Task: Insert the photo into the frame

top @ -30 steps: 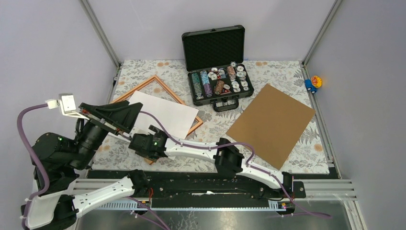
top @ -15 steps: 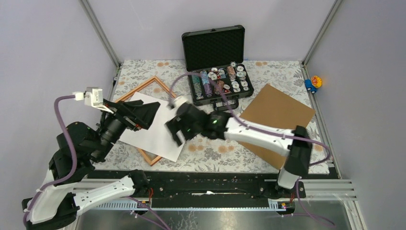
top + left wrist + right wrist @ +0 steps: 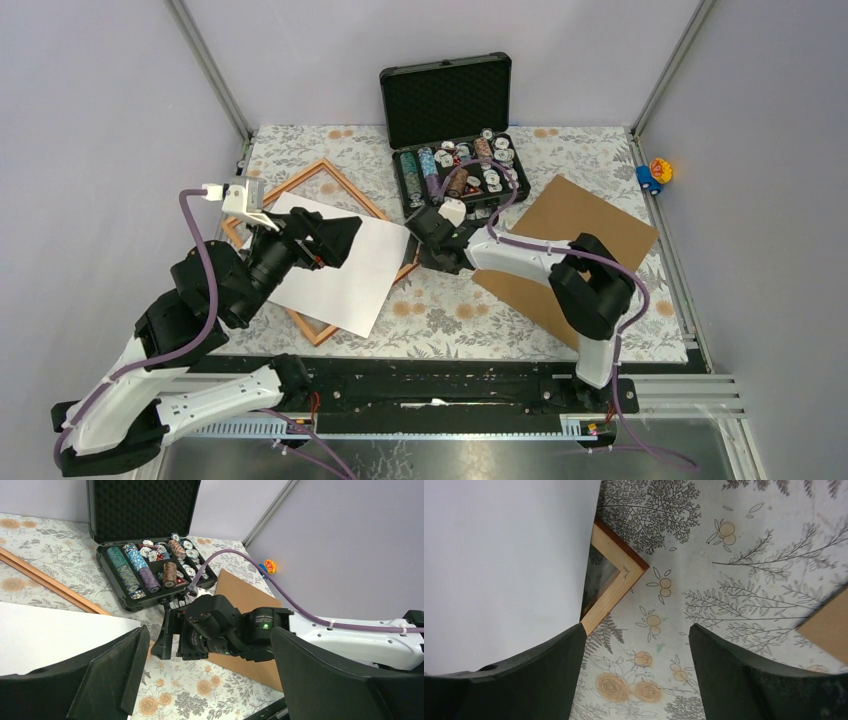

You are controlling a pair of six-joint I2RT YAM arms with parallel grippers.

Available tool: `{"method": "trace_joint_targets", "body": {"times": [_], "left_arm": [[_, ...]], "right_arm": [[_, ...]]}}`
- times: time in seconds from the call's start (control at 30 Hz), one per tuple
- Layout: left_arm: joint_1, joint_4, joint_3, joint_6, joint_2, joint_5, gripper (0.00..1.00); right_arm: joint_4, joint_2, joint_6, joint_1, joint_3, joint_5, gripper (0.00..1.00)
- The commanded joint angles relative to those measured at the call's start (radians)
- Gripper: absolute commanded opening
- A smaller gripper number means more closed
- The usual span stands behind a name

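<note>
Photo (image 3: 340, 275) (white back up) lies askew across frame (image 3: 324, 162).

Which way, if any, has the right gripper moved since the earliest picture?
Yes: the right gripper moved rightward and farther back, toward the black case.

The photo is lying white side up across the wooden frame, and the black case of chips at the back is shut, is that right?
Not quite. The black case of chips is open, not shut, as the top external view shows. The rest holds: the photo does lie white side up across the wooden frame.
</note>
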Motion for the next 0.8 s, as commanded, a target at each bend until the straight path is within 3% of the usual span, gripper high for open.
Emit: {"method": "trace_joint_targets", "body": {"times": [0.0,0.17,0.4,0.7,0.77], "left_arm": [[0.004,0.059,-0.009,0.027,0.001,-0.019,0.99],[0.003,0.06,-0.009,0.031,-0.001,-0.012,0.99],[0.004,0.059,-0.026,0.027,-0.011,-0.002,0.99],[0.004,0.067,-0.028,0.015,-0.003,0.016,0.99],[0.002,0.07,-0.031,0.007,0.0,0.023,0.99]], "right_arm": [[-0.049,0.09,0.227,-0.004,0.087,0.023,0.82],[-0.118,0.204,0.251,-0.004,0.19,0.033,0.81],[-0.148,0.24,0.303,-0.004,0.182,0.049,0.76],[-0.15,0.205,0.333,-0.004,0.092,0.075,0.49],[-0.159,0.201,0.315,-0.004,0.094,0.074,0.35]]}}
